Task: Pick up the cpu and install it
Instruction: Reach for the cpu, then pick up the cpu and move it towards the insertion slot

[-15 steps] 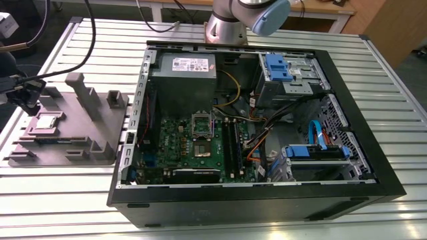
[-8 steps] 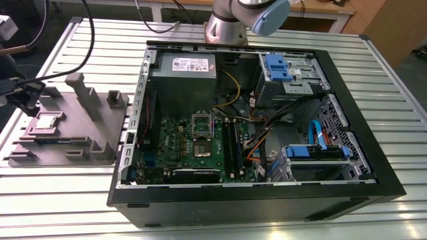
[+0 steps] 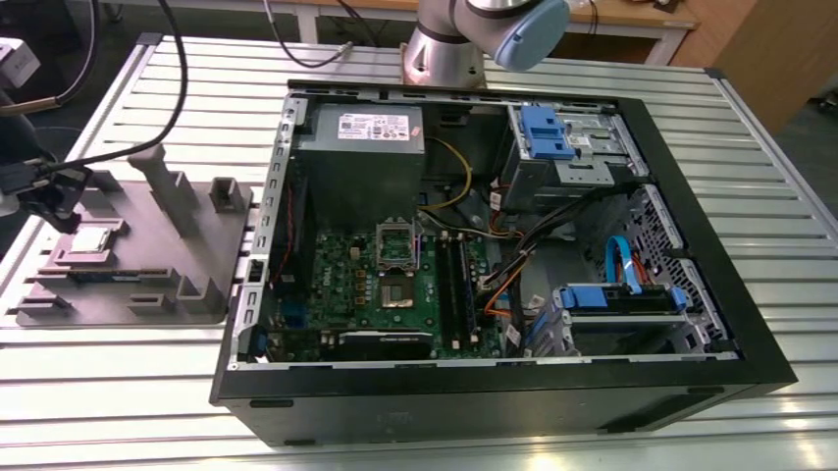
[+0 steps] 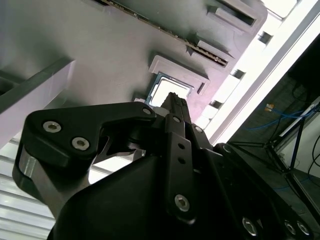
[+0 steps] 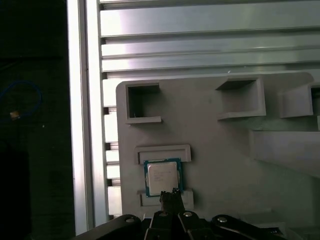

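Approach for pick: pincer (image 5: 170,195) clenched, empty, just above cpu (image 5: 162,177), which lies in grey holder tray (image 5: 210,165) recess on desk (image 3: 131,392), exterior view's left of PC case (image 3: 458,407). Grasp probably needs jaws spread, straddling chip.

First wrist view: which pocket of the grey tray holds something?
The one between two raised bars, nearest the pincer: the cpu lies in it. The square pockets further along the grey tray hold nothing.

An open computer case (image 3: 497,400) stands beside a grey fixture tray (image 3: 128,251).
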Robot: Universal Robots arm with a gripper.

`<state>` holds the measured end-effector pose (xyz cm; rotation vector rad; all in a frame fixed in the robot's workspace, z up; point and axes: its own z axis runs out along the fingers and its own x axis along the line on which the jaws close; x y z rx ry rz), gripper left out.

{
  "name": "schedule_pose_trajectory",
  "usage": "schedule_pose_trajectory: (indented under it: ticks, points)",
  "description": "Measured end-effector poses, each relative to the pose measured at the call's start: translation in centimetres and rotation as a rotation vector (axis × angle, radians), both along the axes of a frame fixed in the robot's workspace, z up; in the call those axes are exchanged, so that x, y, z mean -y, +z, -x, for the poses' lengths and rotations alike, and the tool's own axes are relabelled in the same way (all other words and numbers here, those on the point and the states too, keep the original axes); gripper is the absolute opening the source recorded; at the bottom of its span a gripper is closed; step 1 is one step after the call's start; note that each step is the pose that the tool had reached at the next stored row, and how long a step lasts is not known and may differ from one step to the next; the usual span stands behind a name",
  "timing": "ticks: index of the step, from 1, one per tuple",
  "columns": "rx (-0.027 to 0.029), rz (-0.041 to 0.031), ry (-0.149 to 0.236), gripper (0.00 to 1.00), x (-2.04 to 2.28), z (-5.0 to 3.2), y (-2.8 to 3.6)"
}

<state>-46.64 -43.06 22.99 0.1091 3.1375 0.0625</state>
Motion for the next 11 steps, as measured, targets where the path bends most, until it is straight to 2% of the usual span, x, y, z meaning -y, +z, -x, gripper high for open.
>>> schedule_pose_trajectory:
  ticks: [11]
  points:
    - [0.0004, -0.0003, 0.001, 0.1, 0.0, -0.01, -0.32]
